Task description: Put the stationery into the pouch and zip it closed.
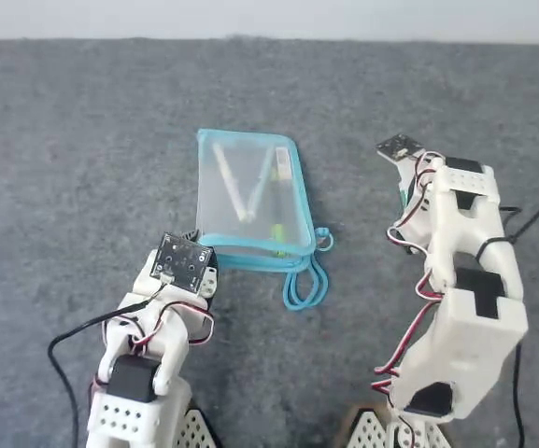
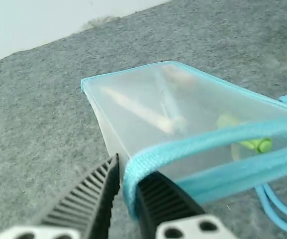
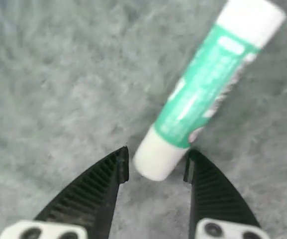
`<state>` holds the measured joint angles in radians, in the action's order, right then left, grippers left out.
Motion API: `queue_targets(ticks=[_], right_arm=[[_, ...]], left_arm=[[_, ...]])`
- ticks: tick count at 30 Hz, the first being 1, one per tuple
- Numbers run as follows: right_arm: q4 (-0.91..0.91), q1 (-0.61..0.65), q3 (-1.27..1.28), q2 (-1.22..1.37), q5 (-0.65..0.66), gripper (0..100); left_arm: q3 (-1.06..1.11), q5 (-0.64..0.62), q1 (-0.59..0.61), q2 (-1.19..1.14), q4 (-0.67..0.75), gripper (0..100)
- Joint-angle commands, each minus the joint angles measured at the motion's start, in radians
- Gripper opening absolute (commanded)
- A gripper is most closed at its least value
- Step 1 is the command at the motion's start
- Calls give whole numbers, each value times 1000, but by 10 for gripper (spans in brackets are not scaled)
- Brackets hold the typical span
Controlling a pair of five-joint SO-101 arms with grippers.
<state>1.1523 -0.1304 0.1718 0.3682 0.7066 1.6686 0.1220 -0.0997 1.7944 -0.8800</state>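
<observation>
One soft, floppy clear pouch lies mid-surface, its sturdier teal edge pinched tight in the left end effector. One glue stick, probably light, rigid and prone to roll, lies with its end inside the part-open right end effector. Two slim pens and one green item sit inside the pouch

Grey carpeted tabletop, pale wall behind

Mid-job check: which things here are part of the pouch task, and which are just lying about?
Job: pouch, pens inside it, glue stick, left gripper, right gripper.
Not the job: grey table cover, pale wall.
</observation>
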Motion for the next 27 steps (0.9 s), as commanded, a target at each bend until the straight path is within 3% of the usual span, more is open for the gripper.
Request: queue_targets(ticks=[1,4,14,22,27], right_arm=[[-45,-25,-49,-2,-44,150],[-45,-18,-51,-10,-57,94],[-45,50,-81,-1,-51,178],[-33,35,-74,-7,-57,0],[30,10,-74,-74,-124,6]], left_arm=[[-19,-8,-3,25,41,12],[-18,-8,-5,25,41,12],[-16,-8,-2,25,40,12],[-16,-8,-2,25,41,12],[-16,-8,2,25,41,12]])
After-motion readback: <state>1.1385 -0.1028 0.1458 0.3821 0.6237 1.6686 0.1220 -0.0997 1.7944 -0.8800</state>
